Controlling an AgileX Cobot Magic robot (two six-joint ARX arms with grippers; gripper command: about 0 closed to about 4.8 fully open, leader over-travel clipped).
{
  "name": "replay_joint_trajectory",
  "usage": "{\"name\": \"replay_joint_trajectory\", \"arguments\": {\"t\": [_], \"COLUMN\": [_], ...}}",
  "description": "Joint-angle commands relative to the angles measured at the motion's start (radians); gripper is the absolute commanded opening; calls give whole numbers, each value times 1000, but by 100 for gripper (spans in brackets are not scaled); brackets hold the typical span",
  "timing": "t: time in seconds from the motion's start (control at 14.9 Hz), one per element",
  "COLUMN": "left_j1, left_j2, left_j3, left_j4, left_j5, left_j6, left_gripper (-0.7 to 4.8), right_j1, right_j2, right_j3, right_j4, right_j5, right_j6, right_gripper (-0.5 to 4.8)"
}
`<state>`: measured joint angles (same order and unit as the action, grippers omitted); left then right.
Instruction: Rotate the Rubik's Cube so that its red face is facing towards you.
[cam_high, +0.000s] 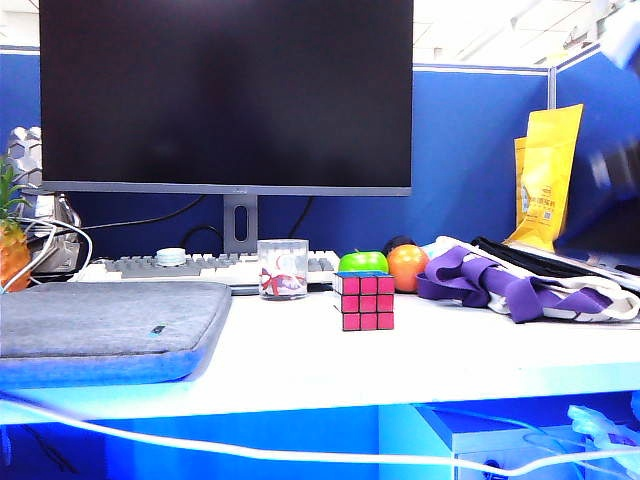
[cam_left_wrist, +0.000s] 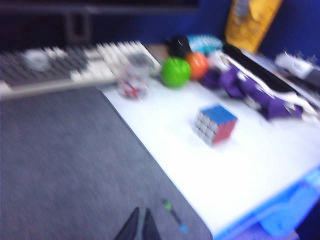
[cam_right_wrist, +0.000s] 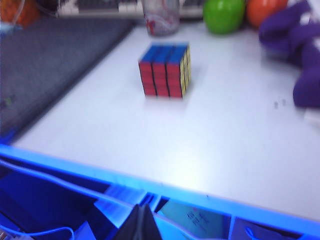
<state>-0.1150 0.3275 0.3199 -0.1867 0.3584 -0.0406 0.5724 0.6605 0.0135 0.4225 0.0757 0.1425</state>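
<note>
Rubik's Cube (cam_high: 363, 301) stands free on the white desk (cam_high: 300, 360), just in front of the green ball (cam_high: 362, 262) and orange ball (cam_high: 407, 267), with the clear cup (cam_high: 282, 269) a little to one side of it and the purple cloth (cam_high: 500, 280) on the other. Red face (cam_high: 363, 302) squarely meets the exterior camera, blue on top; by that the turn looks done, nothing left to grasp. Cube is square, so no long axis to line up with. Only the right arm shows in the exterior view. Left gripper (cam_left_wrist: 139, 227) hangs over the grey sleeve (cam_left_wrist: 60, 165), fingertips pressed together and empty, cube well apart across the sleeve's edge, seen corner-on. Right gripper (cam_right_wrist: 138, 223) sits beyond the desk's front edge, tips also closed on nothing, red face (cam_right_wrist: 161, 78) straight ahead of it. Right looks the squarer to the cube, and the nearer. Both wrist views are blurred.
</note>
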Motion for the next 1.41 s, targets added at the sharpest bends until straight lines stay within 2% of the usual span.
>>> {"name": "replay_joint_trajectory", "arguments": {"t": [0.07,0.13,0.2,0.27,0.4,0.54,0.67,1.14,1.34,1.41], "left_j1": [0,0,0,0,0,0,0,0,0,0], "left_j2": [0,0,0,0,0,0,0,0,-63,-125], "left_j3": [-86,-102,-127,-140,-148,-148,-148,-148,-167,-183], "left_j4": [65,99,139,145,142,144,146,166,158,157], "left_j5": [19,33,45,40,39,57,153,158,163,159], "left_j6": [58,76,134,145,136,88,77,67,67,67], "left_gripper": [-5,-5,-5,-5,-5,1,109,112,112,112], "right_j1": [2,2,1,1,1,1,1,1,-15,-55], "right_j2": [0,0,0,0,0,0,0,-17,-295,-389], "right_j3": [2,2,2,2,2,2,2,-5,-13,-13], "right_j4": [53,51,46,47,54,74,72,66,-115,-163], "right_j5": [0,0,0,-1,1,0,0,0,-20,-41], "right_j6": [-15,-16,-20,-19,-19,-16,-16,-16,-16,-16], "right_gripper": [12,13,13,13,12,12,12,12,12,12]}}
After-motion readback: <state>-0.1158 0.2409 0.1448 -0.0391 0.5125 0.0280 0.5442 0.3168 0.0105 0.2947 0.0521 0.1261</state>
